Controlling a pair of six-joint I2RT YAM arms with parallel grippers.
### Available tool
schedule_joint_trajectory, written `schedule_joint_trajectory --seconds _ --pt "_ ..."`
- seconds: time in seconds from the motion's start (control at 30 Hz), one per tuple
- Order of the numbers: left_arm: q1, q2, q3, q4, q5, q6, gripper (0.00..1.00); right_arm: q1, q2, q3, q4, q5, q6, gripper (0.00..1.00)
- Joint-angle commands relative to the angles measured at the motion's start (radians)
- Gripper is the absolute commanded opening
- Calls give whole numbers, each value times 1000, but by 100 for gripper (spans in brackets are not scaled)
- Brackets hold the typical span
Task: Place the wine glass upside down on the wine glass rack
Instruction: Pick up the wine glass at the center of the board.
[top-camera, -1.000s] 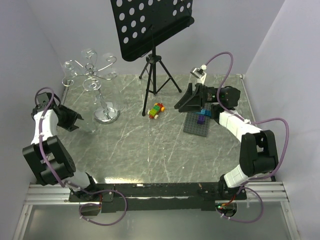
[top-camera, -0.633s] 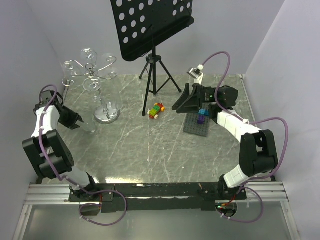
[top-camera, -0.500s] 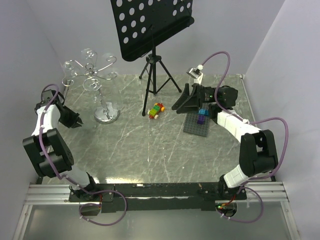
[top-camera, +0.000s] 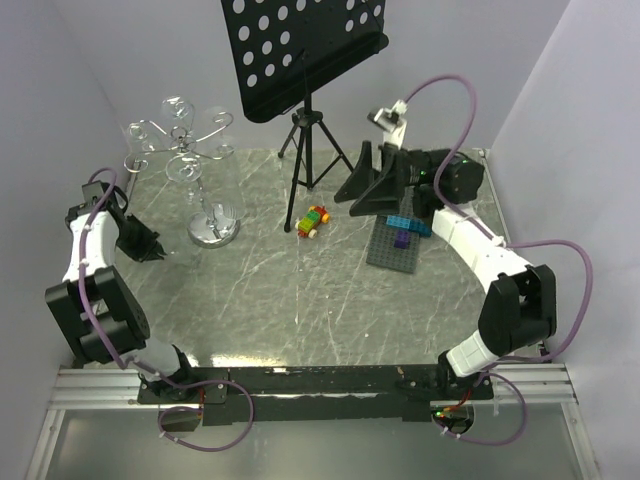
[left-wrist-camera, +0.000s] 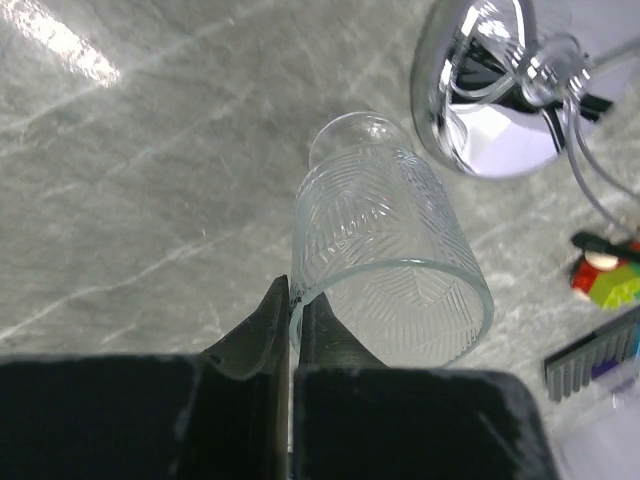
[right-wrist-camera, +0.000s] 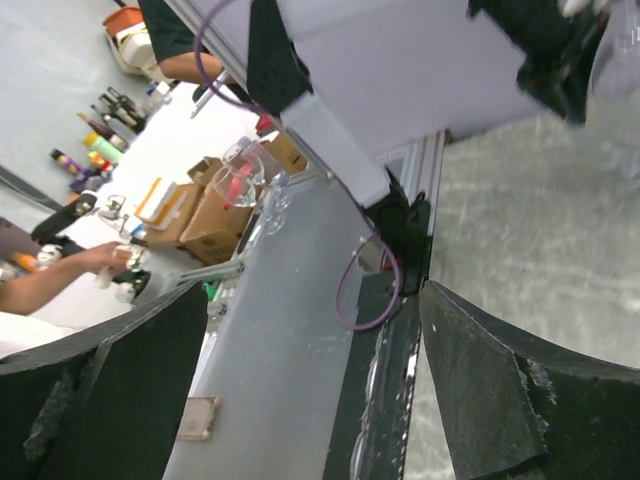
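A clear wine glass (left-wrist-camera: 385, 235) with a ribbed bowl stands on the table just left of the rack's mirror-like round base (left-wrist-camera: 480, 120). My left gripper (left-wrist-camera: 293, 290) is shut on the near rim of the glass, one finger inside the bowl and one outside. From above, the glass (top-camera: 183, 252) is faint beside the left gripper (top-camera: 155, 248). The chrome wine glass rack (top-camera: 190, 150) rises from its base (top-camera: 213, 232) with curled hook arms on top. My right gripper (top-camera: 365, 190) hangs open above the table's back right, and between its fingers (right-wrist-camera: 315, 330) is nothing.
A black music stand on a tripod (top-camera: 310, 140) stands at the back centre. A small toy car of bricks (top-camera: 314, 220) lies right of the rack. A grey baseplate with bricks (top-camera: 400, 245) sits under the right arm. Walls close in on both sides.
My left gripper has closed onto the wine glass rim. The right arm has lifted and swung toward the back, and its jaws have opened slightly wider.
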Motion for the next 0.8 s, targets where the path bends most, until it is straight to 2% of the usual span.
schedule_joint_trajectory --seconds 0.0,0.07,0.17,0.3,0.33,0.37,0.4,0.43,0.47,0.57,0.77 --pt "-5 -115 17 -36 82 43 1 -12 -40 133 313 -25 111 96" --pt "-13 -152 -32 -19 131 38 1 -21 -47 150 223 51 73 96" --pt "-50 -187 -74 -22 169 44 1 -19 -53 186 51 74 -74 97" --pt "-111 -218 -104 -21 230 38 1 -16 -76 264 -316 74 -411 97" --pt "-125 -223 -110 -18 244 38 1 -15 -83 288 -466 84 -517 97" --pt "-139 -229 -110 -18 252 41 1 -19 -98 330 -791 130 -722 100" --pt "-152 -233 -110 -21 254 44 1 -19 -109 416 -1203 252 -1012 100" --pt "-162 -238 -109 -25 254 49 1 2 -100 521 -1512 343 -1334 100" --pt "-174 -242 -110 -27 255 52 1 22 -96 568 -1634 414 -1504 100" --pt "-197 -261 -130 -22 273 50 1 -4 -135 500 -1618 404 -1527 100" --pt "-206 -281 -167 -25 257 55 1 -15 -259 333 -1701 381 -1661 100"
